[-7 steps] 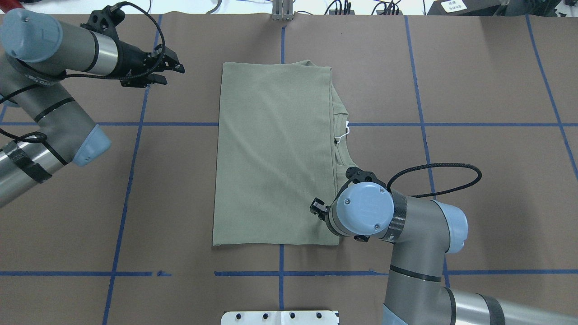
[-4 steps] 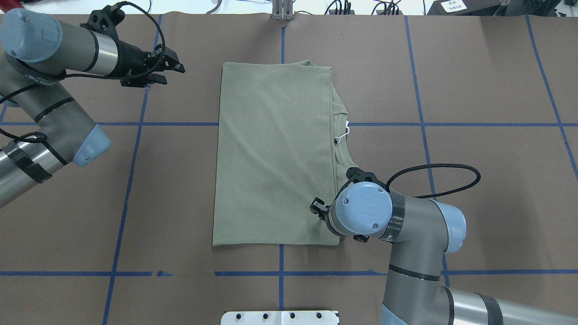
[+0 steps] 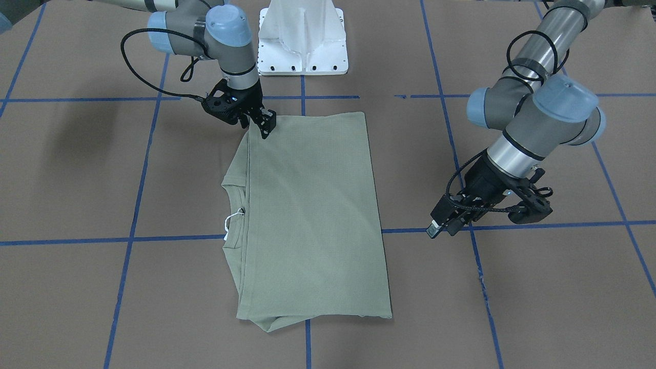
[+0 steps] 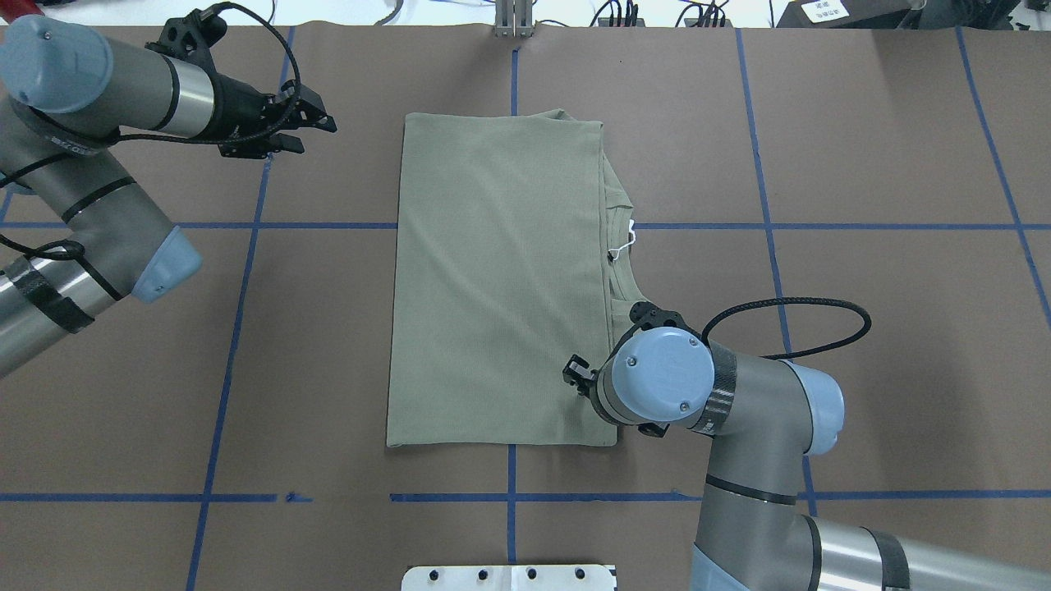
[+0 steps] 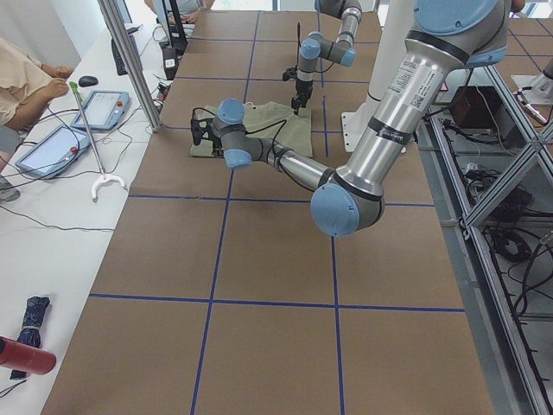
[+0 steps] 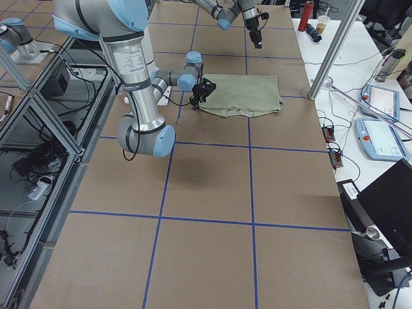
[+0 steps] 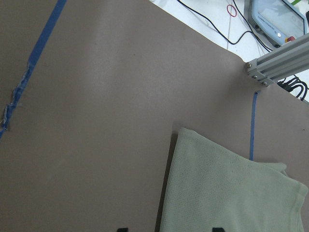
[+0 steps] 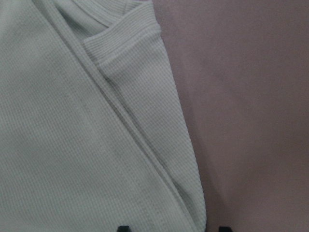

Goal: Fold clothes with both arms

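Observation:
The sage-green shirt (image 4: 501,279) lies folded into a flat upright rectangle mid-table, also in the front view (image 3: 312,215). Its ribbed collar and white tag (image 4: 631,234) stick out at its right edge. My right gripper (image 3: 265,129) is open and points down at the shirt's near right corner; in the overhead view (image 4: 579,377) the wrist mostly hides it. The right wrist view shows the shirt's folded edge (image 8: 145,145) between the spread fingertips. My left gripper (image 4: 316,131) is open and empty, hovering left of the shirt's far left corner (image 7: 227,193).
Blue tape lines (image 4: 511,497) grid the brown table. The white pedestal base (image 3: 302,36) stands at the robot's side, near the shirt. An aluminium post (image 4: 513,20) stands at the far edge. Tablets and cables (image 5: 95,108) lie on the operators' bench.
The right wrist has shifted slightly left over the shirt's corner. The left arm and the shirt have not moved.

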`<state>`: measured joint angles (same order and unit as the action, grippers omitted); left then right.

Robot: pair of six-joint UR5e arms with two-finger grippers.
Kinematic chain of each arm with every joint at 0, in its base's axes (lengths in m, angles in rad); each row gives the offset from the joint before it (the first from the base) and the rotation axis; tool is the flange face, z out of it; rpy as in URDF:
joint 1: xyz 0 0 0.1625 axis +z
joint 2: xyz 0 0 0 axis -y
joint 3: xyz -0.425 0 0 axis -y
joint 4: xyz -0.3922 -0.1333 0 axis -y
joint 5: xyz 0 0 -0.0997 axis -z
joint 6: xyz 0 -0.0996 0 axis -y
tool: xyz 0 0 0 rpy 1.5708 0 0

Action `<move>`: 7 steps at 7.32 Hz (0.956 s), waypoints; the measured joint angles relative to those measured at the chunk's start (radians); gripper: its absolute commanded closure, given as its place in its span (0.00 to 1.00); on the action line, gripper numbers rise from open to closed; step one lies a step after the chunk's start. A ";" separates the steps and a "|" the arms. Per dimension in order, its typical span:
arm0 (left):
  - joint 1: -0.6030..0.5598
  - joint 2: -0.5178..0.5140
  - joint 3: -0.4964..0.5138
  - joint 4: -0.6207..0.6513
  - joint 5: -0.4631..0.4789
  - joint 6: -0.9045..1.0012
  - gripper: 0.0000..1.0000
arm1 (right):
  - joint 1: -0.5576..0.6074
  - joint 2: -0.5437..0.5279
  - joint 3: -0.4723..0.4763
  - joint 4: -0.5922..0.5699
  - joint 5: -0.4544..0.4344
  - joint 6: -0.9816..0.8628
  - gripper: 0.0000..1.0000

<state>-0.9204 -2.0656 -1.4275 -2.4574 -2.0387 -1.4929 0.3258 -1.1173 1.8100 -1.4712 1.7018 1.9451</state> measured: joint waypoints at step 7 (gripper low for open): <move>0.000 0.021 -0.022 0.000 0.000 -0.003 0.34 | 0.002 -0.010 0.003 0.011 0.003 0.015 1.00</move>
<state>-0.9200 -2.0444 -1.4497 -2.4574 -2.0387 -1.4960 0.3278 -1.1271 1.8132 -1.4605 1.7053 1.9603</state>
